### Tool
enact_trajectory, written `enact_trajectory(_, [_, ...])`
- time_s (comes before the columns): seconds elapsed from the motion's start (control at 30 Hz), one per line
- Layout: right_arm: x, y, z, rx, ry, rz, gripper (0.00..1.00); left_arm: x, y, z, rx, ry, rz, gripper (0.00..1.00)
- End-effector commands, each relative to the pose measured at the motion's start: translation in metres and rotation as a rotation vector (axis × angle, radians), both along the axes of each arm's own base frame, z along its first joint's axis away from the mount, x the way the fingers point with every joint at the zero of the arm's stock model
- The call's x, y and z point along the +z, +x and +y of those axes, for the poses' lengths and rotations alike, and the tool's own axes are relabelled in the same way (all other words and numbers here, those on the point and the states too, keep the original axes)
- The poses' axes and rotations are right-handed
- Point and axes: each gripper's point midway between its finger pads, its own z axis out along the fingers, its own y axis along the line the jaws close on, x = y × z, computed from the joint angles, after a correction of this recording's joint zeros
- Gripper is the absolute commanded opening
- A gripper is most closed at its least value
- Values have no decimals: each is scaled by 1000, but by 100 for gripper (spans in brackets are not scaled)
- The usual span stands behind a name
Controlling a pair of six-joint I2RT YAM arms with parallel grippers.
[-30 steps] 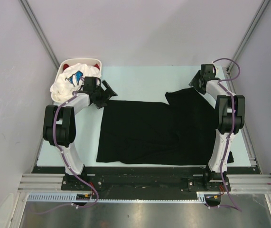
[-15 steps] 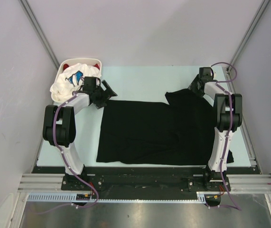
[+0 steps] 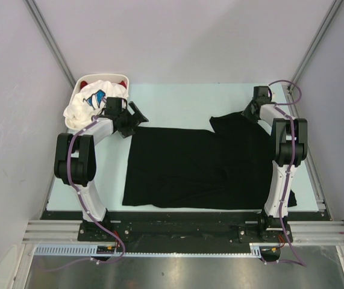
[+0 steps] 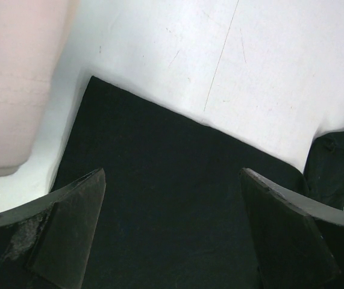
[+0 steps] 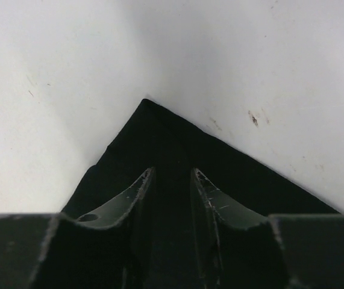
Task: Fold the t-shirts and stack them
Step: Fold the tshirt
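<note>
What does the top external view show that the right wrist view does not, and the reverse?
Only the top external view: the basket holding a white t-shirt and red cloth, the left gripper, and the whole spread black t-shirt. Only the right wrist view: the right gripper close up, its fingers near together astride one pointed corner of the cloth. Both: the black t-shirt on the pale table.
</note>
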Motion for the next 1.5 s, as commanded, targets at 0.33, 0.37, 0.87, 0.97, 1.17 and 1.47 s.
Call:
enact_trajectory(0.33, [12,18,-8,-15,-1,-45,3,5,9,8,1,27,-29,97])
enact_trajectory(0.37, [16,21,-8,-14,-4,-55,0,4,8,9,0,32,-24,97])
enact_trajectory(0.87, [72,31,3,17,-23,-174,0,9,9,22,-4,106,-28,98])
enact_trajectory(0.97, [78,28,4,26,-22,-185,0,1,11,28,2,146,10,97])
enact_trajectory(1.17, [79,25,8,34,-3,-196,0,-11,16,37,20,205,42,93])
enact_trajectory(1.47, [73,23,11,42,8,-197,0,-38,26,38,-1,272,98,82])
